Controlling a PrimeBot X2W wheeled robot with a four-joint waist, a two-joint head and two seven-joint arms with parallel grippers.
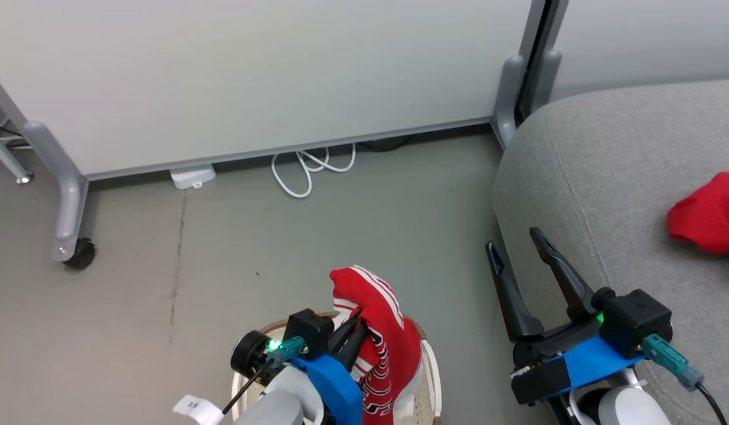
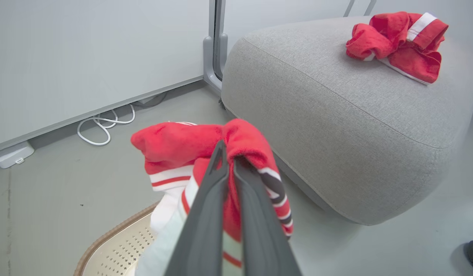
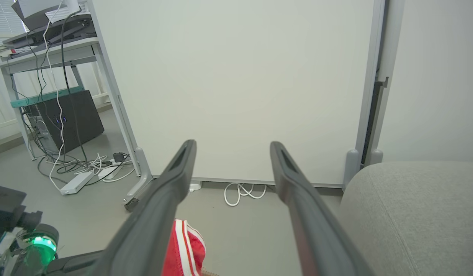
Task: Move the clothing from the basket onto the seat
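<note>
My left pincer [image 2: 226,153] is pressed narrow, its two dark fingers pinching a fold of the striped red garment [image 2: 175,143]. The cloth bunches around my fingertips and drapes down below them. Under the pincer, the garment's lower part hangs over the basket [image 2: 113,237], whose brown rim and perforated wall show just beneath the cloth. Ahead of this pincer and to its right rises the grey seat [image 2: 336,115], apart from the held cloth. On top of the seat, well beyond my fingertips, the other red garment [image 2: 401,42] lies crumpled with its white trim showing. My right pincer [image 1: 513,239] stands wide and holds nothing, beside the seat's rounded edge, with bare floor [image 1: 222,265] between it and the basket.
</note>
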